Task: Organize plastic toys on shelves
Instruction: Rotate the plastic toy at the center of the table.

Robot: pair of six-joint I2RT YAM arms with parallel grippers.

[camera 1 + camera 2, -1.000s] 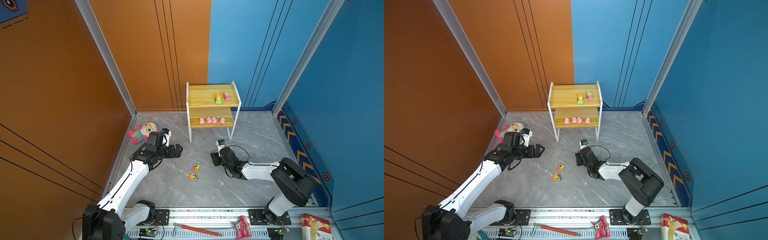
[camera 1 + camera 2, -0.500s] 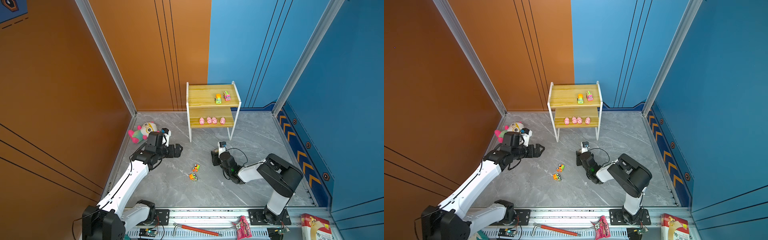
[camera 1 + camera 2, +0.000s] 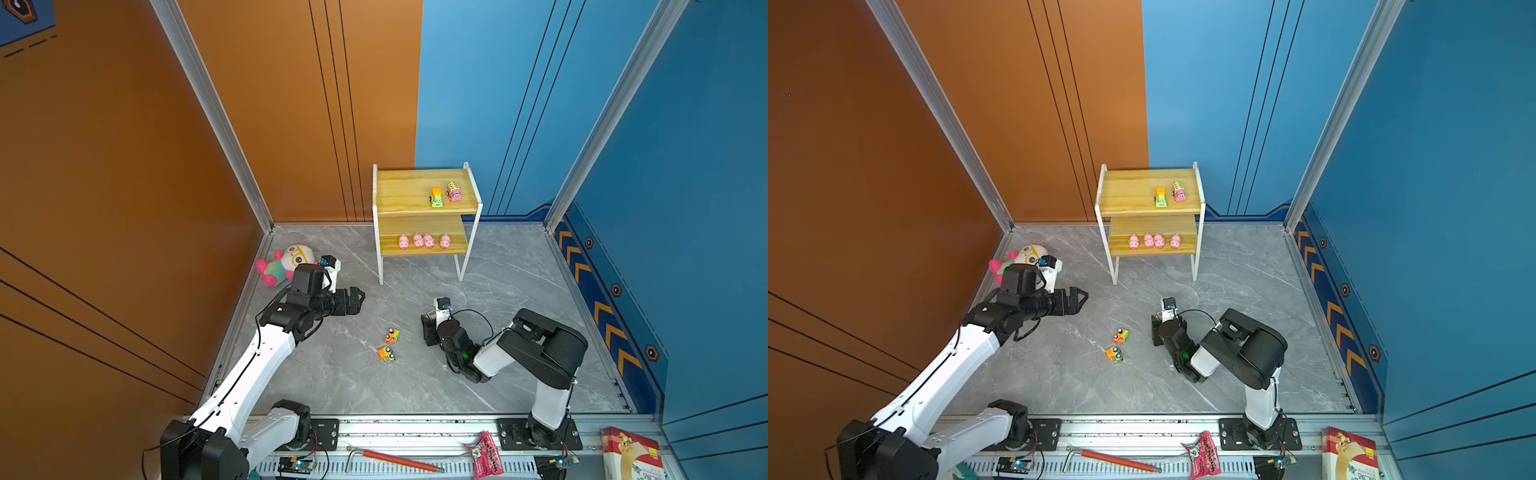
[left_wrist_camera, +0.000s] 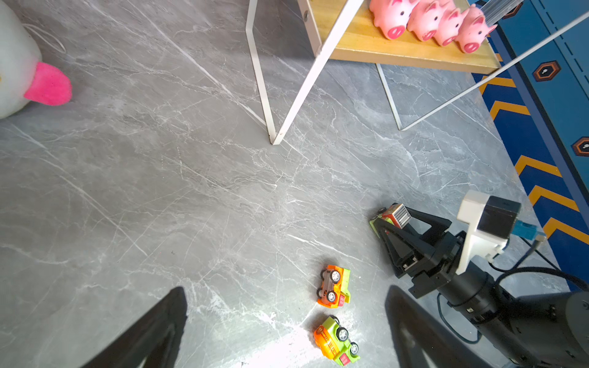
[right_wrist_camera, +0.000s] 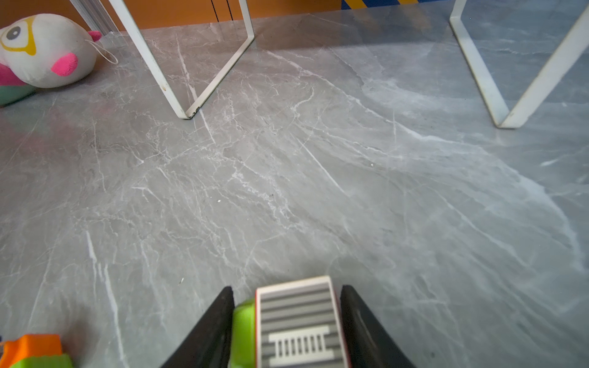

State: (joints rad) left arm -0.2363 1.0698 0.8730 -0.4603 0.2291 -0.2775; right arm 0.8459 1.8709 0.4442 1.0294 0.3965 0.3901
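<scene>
Green truck (image 5: 296,321) sits between the right gripper's (image 5: 287,288) part-open jaws, down by the floor (image 5: 287,191), well apart from the shelves (image 3: 403,191); whether they pinch it is unclear. Left gripper (image 4: 285,288) gapes wide, empty.

Rack (image 3: 399,191) holds four pigs (image 3: 418,240) below, two trucks (image 3: 436,198) above; two tipped trucks (image 3: 392,336) on floor (image 3: 332,374), green truck (image 5: 296,325) between right hand's (image 5: 287,287) fingers (image 5: 360,325).

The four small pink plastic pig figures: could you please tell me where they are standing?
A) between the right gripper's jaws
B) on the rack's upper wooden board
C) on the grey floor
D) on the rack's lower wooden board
D: in both top views the four small pink plastic pig figures stand side by side in a row on the lower yellowish wooden board.
</scene>
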